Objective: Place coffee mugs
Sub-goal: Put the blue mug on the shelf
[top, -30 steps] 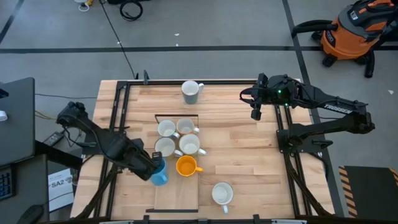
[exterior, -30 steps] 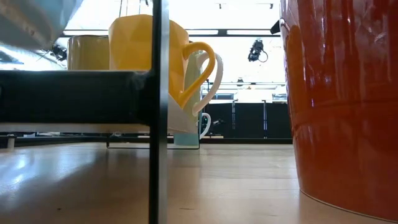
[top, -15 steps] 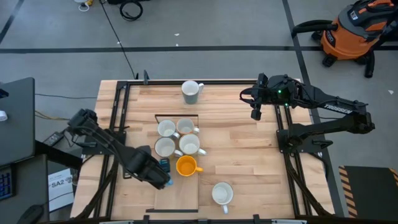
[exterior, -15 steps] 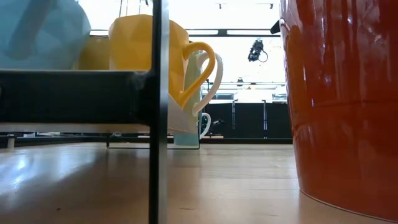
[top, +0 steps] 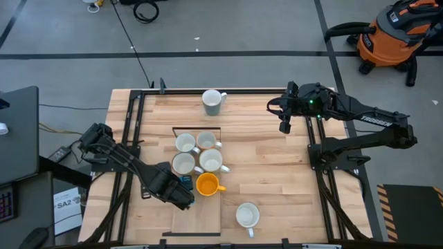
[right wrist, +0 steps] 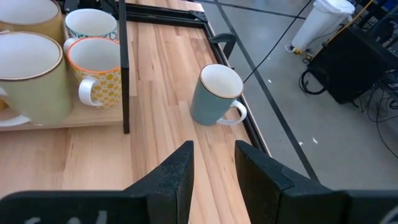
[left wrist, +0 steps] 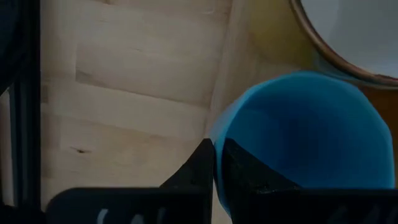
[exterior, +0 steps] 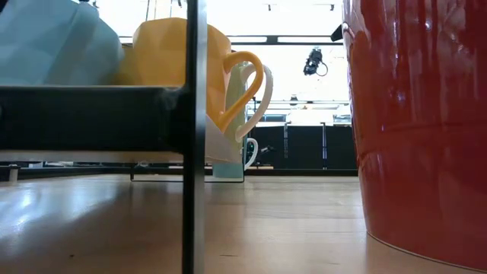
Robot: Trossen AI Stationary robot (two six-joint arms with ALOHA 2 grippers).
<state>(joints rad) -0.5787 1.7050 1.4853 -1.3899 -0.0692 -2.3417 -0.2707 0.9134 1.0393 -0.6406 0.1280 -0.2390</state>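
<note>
Status: five glazed ceramic mugs sit grouped on the thin pale wooden tray [top: 208,214] mid-table: four white-lined round mugs [top: 197,152] in a two-by-two block, plus a glossy orange mug [top: 207,185] with a loop handle just in front of them. Sixth one is in hand: the bright blue glossy round mug [left wrist: 305,143] is pinched by its rim in the left gripper [top: 181,197], jaws clenched thin on the wall, positioned over the tray just beside the orange mug. From the low view I can't tell whether it has touched down.

Left to do, my read: set the blue one down, then fetch two strays off the tray: a greyish-green mug with white interior [top: 213,102] near the far table edge, and a red mug [top: 248,215] near the front edge.

Right gripper [top: 284,126] hangs over the far right of the butcher-block wooden table [top: 277,173], fingers parted, holding nothing, the greyish mug ahead of it.

All mugs are open side up.
</note>
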